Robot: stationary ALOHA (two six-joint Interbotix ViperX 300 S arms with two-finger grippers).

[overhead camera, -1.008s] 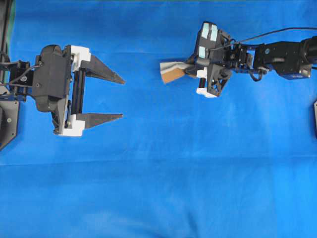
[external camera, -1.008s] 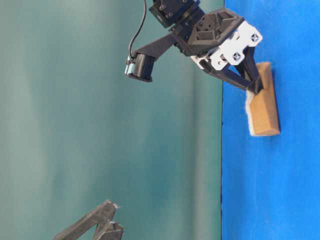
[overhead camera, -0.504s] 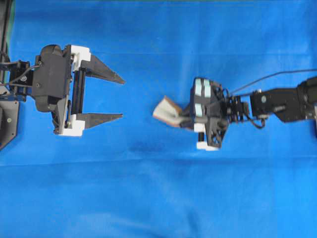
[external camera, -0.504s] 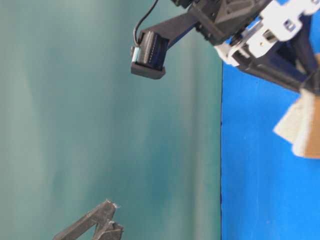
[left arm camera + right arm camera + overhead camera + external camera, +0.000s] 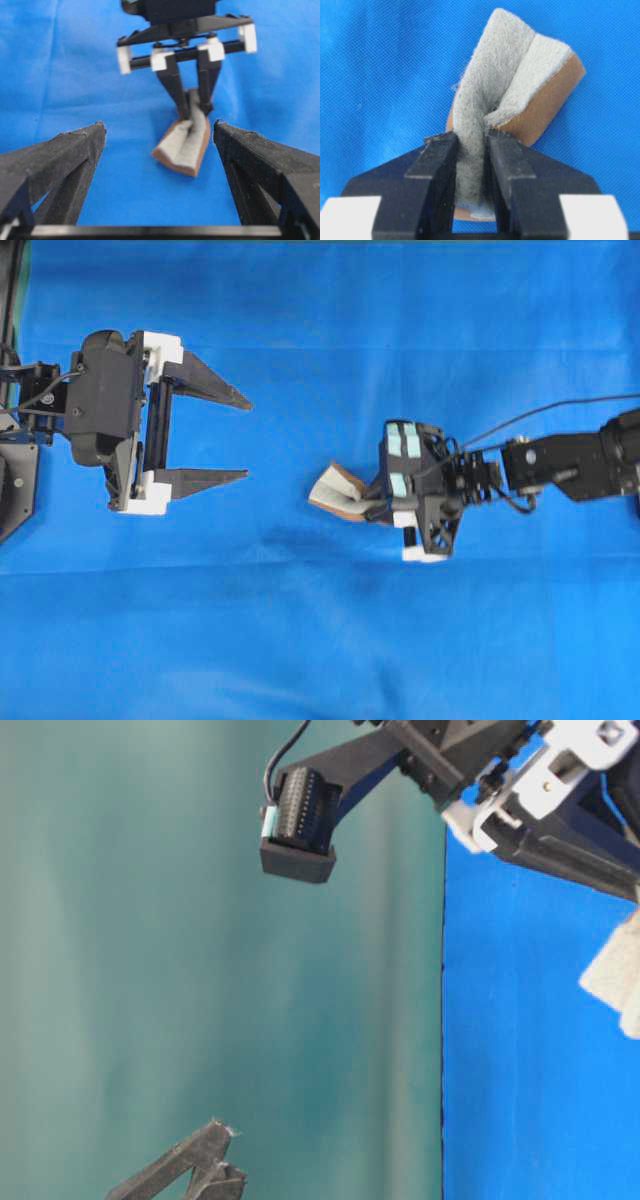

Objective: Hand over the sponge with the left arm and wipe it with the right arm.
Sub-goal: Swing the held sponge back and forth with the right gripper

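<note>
Half the sponge point(image 5: 520, 95) hides between right pincer point(image 5: 470, 145) fingers.

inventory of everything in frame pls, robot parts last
sponge: 1, whitish-grey fuzzy face over orange-brown layer; right of centre in the overhead view, pinched and folded between the right gripper's fingers.
blue cloth: 1, blue; covers the whole work surface.
teal backdrop: 1, teal-green; fills the left part of the table-level view.
left gripper: 1, black with white end blocks; left in the overhead view, fingers spread wide, nothing between them, pointing toward the sponge.
right gripper: 1, black with white blocks and three pale teal patches; right of centre in the overhead view, clamped on the sponge.
right arm: 1, black with a cable; comes in from the right edge.
</note>
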